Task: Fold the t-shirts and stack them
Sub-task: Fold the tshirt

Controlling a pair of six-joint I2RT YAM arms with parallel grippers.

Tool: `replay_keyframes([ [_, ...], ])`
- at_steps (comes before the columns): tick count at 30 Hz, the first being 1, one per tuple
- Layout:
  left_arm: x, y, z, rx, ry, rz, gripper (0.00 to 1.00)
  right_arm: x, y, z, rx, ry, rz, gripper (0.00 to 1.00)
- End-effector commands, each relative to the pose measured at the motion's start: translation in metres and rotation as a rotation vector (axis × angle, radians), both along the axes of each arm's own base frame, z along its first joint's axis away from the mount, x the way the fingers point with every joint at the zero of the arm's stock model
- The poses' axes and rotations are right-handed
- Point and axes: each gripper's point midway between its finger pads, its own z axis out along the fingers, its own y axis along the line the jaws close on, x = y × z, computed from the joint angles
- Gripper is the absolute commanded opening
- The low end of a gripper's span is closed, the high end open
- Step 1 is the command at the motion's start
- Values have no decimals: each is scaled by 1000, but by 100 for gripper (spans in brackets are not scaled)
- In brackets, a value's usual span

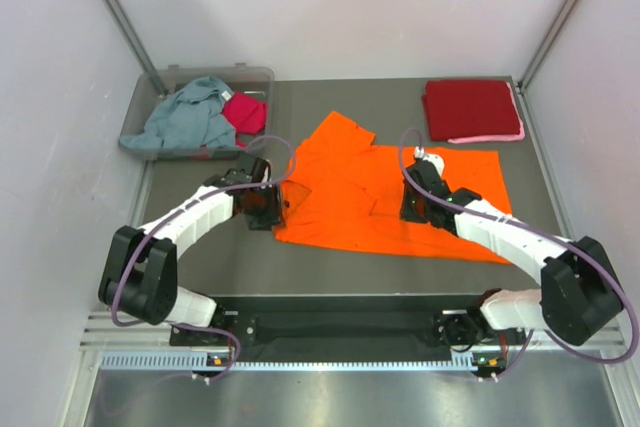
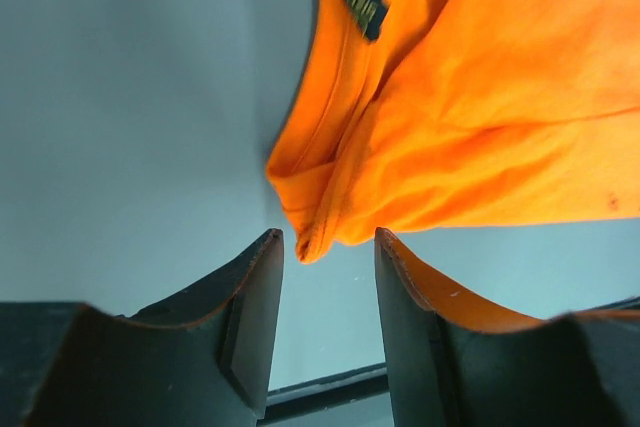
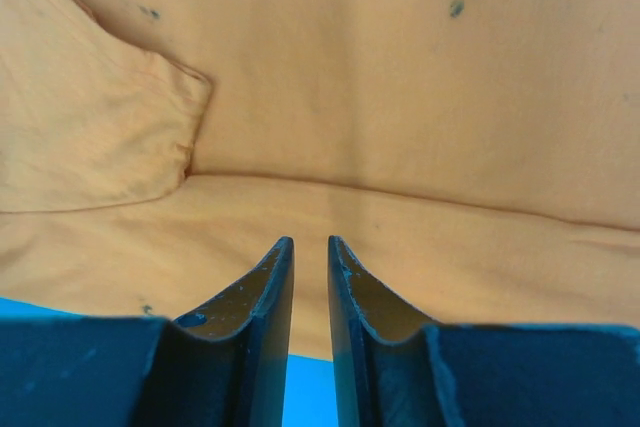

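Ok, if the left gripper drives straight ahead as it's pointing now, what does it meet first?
The orange t-shirt: its bunched edge lies just ahead of the open left gripper. Depth is unclear; the table might come first.

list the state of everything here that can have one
orange t-shirt, spread out, partly folded
pink t-shirt, folded, bottom of stack
dark red t-shirt, folded, on top
grey-blue t-shirt, crumpled in bin
magenta t-shirt, crumpled in bin
left gripper, open, empty
right gripper, nearly closed, grip unclear
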Motion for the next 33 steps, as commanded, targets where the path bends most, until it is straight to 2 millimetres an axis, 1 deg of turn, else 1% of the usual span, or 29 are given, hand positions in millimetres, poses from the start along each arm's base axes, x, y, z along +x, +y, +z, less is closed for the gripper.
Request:
replay_keyframes([
  [1,-5,-6,-12,-40,25,-4,47,15,-1,33,39,-77,-15,21],
  [5,-8,-3,-26,-15,61,10,43,19,-4,47,56,-103,-19,21],
  [8,-10,4,-37,28,86,24,39,23,-9,54,57,-118,-26,22],
  [9,-11,7,-42,44,99,30,29,23,-11,56,59,-120,-28,22],
  [12,-14,14,-46,82,119,42,14,24,-18,61,61,-127,-38,22],
  [13,-15,18,-46,104,116,55,12,25,-23,64,59,-131,-45,22],
  [15,-17,23,-42,123,111,69,6,25,-26,67,62,-137,-49,23],
  [16,-18,25,-41,130,108,74,5,25,-32,70,64,-141,-62,23],
  [18,-21,28,-37,135,103,83,3,26,-37,74,64,-144,-69,23],
  [19,-26,30,-38,143,116,83,2,26,-42,77,67,-149,-85,23],
  [21,-30,32,-37,147,120,94,1,27,-47,80,68,-150,-96,23],
  [22,-32,32,-37,148,125,98,1,27,-54,82,65,-147,-116,23],
  [24,-34,31,-36,149,134,105,1,29,-60,87,68,-150,-131,24],
  [25,-34,30,-35,144,144,110,0,31,-67,91,71,-151,-154,24],
  [27,-41,28,-36,138,183,108,0,32,-72,94,98,-144,-164,24],
  [28,-42,28,-34,138,188,113,1,35,-81,96,103,-143,-191,25],
  [30,-48,29,-31,148,201,116,4,41,-83,104,135,-152,-191,26],
  [31,-50,31,-31,156,206,126,5,44,-91,105,140,-149,-215,26],
  [32,-52,33,-30,169,207,128,6,48,-94,113,151,-162,-221,26],
  [33,-54,40,-29,212,200,139,7,50,-95,115,162,-162,-219,26],
])
